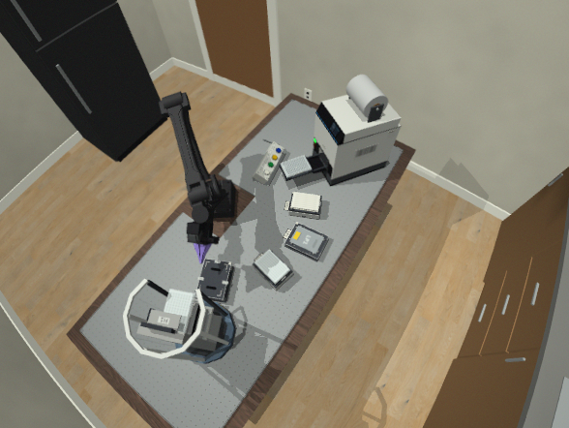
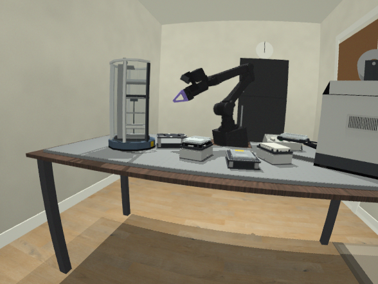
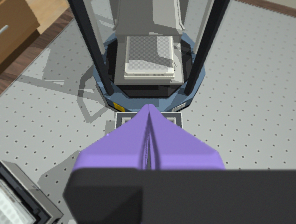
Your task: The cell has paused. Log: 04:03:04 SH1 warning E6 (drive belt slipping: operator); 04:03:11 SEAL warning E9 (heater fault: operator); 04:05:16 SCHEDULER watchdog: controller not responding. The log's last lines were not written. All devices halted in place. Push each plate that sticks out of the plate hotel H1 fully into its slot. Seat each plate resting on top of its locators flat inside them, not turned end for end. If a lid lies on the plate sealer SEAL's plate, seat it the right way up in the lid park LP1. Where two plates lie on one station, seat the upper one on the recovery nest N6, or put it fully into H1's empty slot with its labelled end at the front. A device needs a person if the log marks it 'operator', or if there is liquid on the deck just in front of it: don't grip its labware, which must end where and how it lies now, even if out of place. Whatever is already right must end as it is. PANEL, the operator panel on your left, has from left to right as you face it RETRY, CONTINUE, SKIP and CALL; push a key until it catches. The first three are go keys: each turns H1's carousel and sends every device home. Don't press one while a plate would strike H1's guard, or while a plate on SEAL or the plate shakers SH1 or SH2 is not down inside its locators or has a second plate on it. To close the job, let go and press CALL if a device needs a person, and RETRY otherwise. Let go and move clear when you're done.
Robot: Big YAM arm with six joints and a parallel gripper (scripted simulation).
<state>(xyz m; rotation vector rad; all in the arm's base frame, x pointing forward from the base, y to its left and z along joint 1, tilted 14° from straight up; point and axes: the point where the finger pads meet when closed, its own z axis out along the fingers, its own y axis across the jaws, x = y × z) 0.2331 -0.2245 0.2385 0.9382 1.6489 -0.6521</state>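
1. Plate hotel H1 [image 1: 137, 290] at the left end of the desk [image 1: 310, 310], inside a white guard ring on a blue round base; a white plate [image 1: 178, 301] lying in its top opening on the side facing the pincer [image 1: 200, 252].
2. From the wrist view, that plate [image 3: 150, 59] straight ahead of the pincer [image 3: 150, 112] and lower than it, well apart, nothing touching.
3. Recovery nest N6 [image 1: 216, 280], dark and flat, just beside the hotel base and nearly below the pincer tip, bare of any plate.
4. Pincer closed tight, purple fingers pressed together to a point, gripping nothing.
5. Further right on the desk: a shaker carrying a plate [image 1: 273, 267] turned askew, a dark station with a yellow tab [image 1: 306, 240], then another station with a white plate [image 1: 306, 202].
6. Operator panel [image 1: 270, 162] with coloured keys beyond the arm base, beside a plate [image 1: 296, 166] on the tray of the plate sealer [image 1: 358, 136] at the right end.
7. Grey perforated mat over a wood-edged desk on dark legs; plank floor, pale walls, a black cabinet [image 1: 73, 68] at the back left, brown cupboards [image 1: 513, 310] on the right.
8. Arm [image 2: 225, 77] rising from its base, bent at the elbow, reaching out and slightly downward toward the hotel, pincer [image 2: 180, 97] high above the desk.
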